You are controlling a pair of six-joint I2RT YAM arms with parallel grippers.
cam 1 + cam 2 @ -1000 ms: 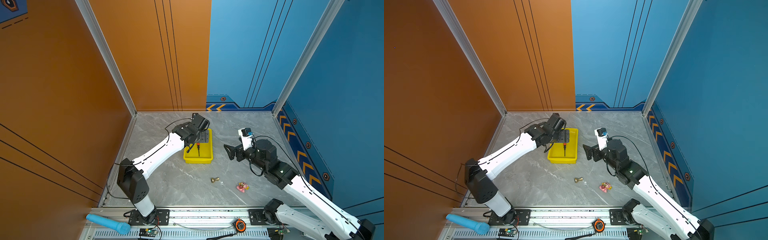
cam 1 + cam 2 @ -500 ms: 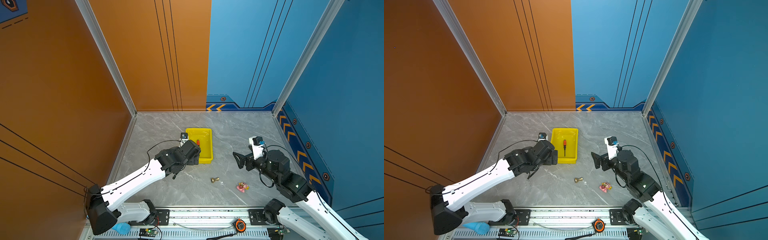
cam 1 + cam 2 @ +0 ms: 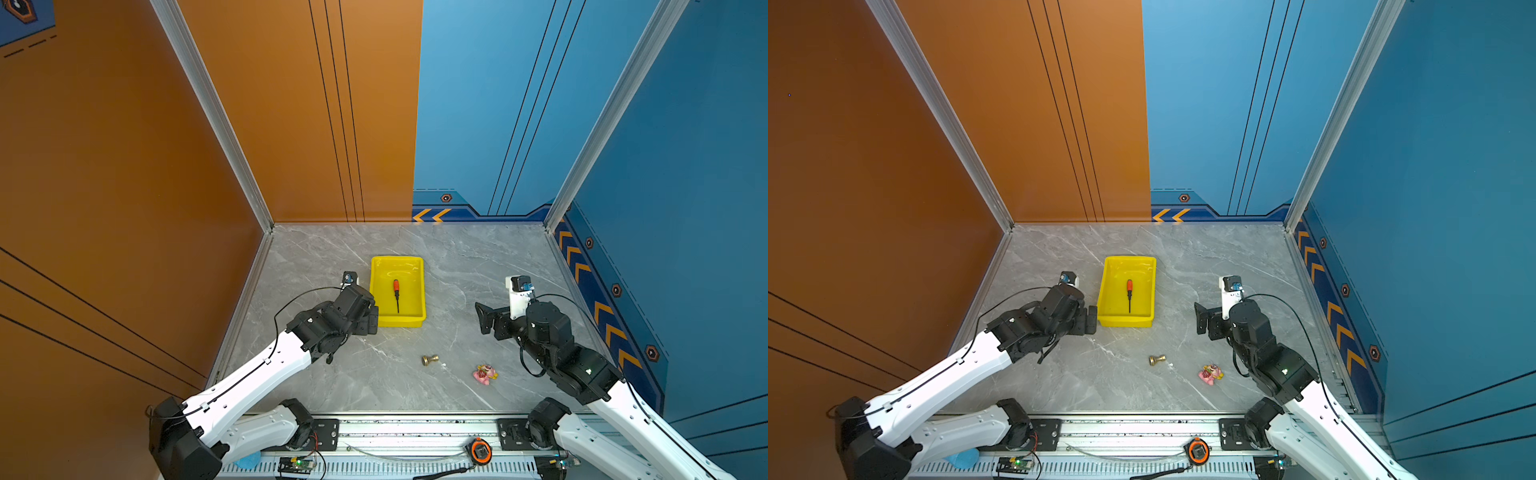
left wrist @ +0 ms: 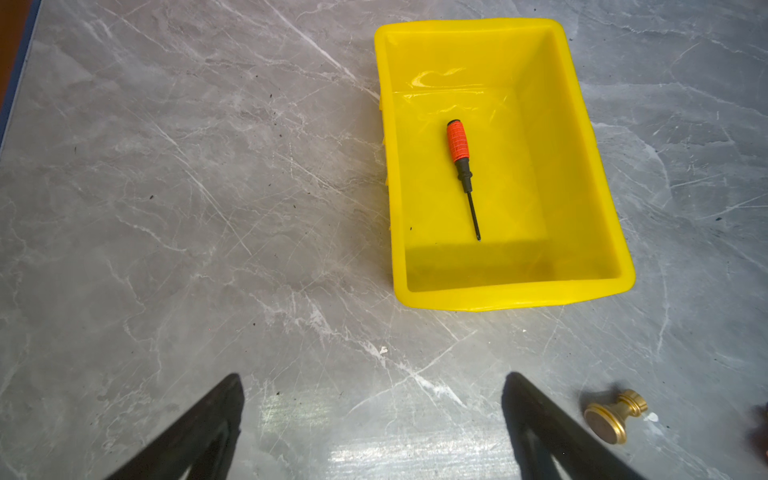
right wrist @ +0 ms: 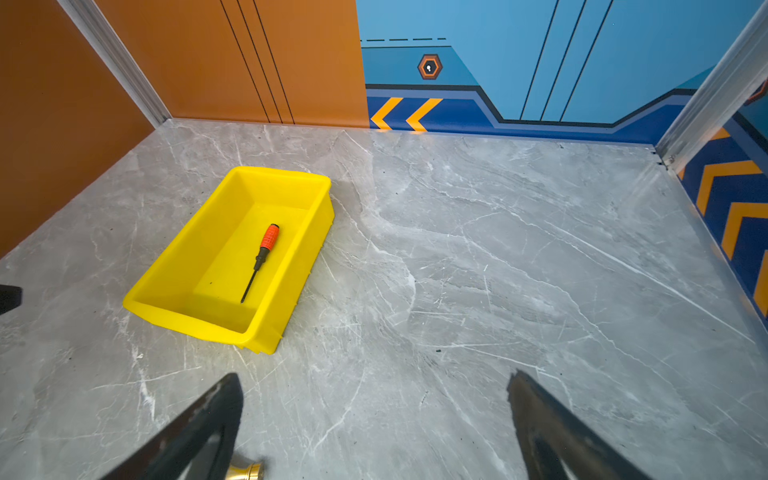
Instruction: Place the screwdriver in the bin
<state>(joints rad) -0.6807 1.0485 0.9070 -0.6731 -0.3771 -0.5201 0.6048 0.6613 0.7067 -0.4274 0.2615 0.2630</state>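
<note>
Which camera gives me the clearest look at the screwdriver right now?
The left wrist view: the screwdriver lies close and whole, handle to tip, flat in the bin. The right wrist view shows it smaller, at a slant; both top views show it tiny.

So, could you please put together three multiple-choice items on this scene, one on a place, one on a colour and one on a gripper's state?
1. Relative to the bin, the screwdriver lies:
A inside it
B beside it
C under it

2. The screwdriver's handle is:
A blue
B red-orange
C green

3. The left gripper is:
A shut on the screwdriver
B open and empty
C shut on the bin's rim

Key:
1 A: both top views show it flat on the bin's floor.
2 B: the left wrist view shows a red-orange handle above a black collar.
3 B: its fingers stand wide apart with nothing held between them.
</note>
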